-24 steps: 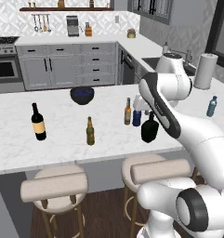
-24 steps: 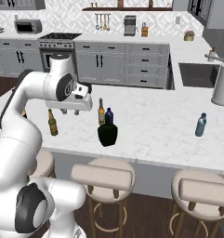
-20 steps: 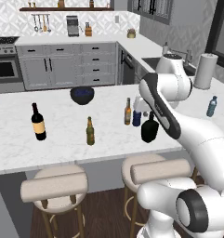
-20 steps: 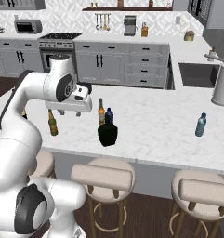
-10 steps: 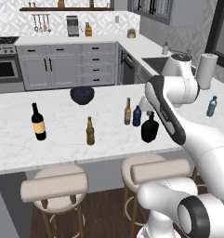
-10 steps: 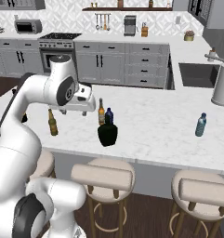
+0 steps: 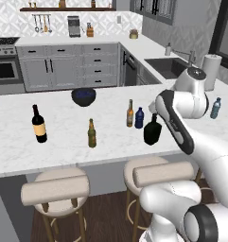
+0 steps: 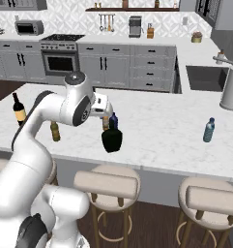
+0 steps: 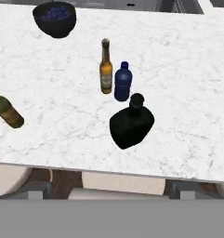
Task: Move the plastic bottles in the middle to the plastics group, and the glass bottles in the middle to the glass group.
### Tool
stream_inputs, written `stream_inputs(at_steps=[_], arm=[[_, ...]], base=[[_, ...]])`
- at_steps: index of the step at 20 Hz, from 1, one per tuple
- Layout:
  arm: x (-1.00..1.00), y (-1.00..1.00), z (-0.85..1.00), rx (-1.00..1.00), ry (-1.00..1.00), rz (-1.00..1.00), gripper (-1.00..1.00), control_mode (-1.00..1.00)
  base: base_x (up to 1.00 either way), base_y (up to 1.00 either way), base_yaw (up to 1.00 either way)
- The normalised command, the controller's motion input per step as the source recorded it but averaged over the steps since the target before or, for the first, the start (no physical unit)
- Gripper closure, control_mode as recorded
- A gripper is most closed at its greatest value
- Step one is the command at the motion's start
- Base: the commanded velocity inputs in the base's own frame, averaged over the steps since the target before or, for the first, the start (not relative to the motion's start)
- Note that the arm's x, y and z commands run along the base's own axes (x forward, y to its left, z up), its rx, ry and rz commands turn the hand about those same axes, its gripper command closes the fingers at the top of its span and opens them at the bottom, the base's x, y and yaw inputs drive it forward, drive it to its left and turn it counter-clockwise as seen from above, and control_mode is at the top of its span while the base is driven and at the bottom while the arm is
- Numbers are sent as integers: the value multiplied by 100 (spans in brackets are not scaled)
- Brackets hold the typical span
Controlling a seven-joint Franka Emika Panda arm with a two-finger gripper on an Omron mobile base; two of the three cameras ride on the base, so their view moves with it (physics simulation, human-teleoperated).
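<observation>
Marble bench [image 7: 63,142] with three bottles grouped at its middle: a squat black flask [image 9: 131,123], upright nearest the front edge; just behind it a small dark blue plastic bottle [image 9: 123,82] and, beside that, a light-amber beer bottle [image 9: 105,68]. The hand [image 8: 107,107] hovers above this group, empty; whether its fingers stand apart cannot be told. The wine bottle [image 7: 38,124] and olive-brown beer bottle [image 7: 92,133] stand well to the left, the pale water bottle [image 7: 215,108] far right.

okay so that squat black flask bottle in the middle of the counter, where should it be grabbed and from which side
Probably by its short neck, coming from above: the black flask stands upright, its body looks wide, and the small dark blue bottle stands just behind it.
</observation>
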Motion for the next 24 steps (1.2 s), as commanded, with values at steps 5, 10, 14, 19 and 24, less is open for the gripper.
stream_inputs(at_steps=[5, 10, 14, 19, 24], arm=[[60, -3, -2, -2, 11, 0, -100, -100], [29, -13, -22, -1, 2, 0, -100, -100], [3, -17, -35, 0, 0, 0, -100, -100], [28, 0, -52, 0, 0, 4, -100, -100], [53, -1, -23, 0, 0, 8, -100, -100]], base=[[0, 0, 0], [0, 0, 0], [0, 0, 0], [0, 0, 0], [0, 0, 0]])
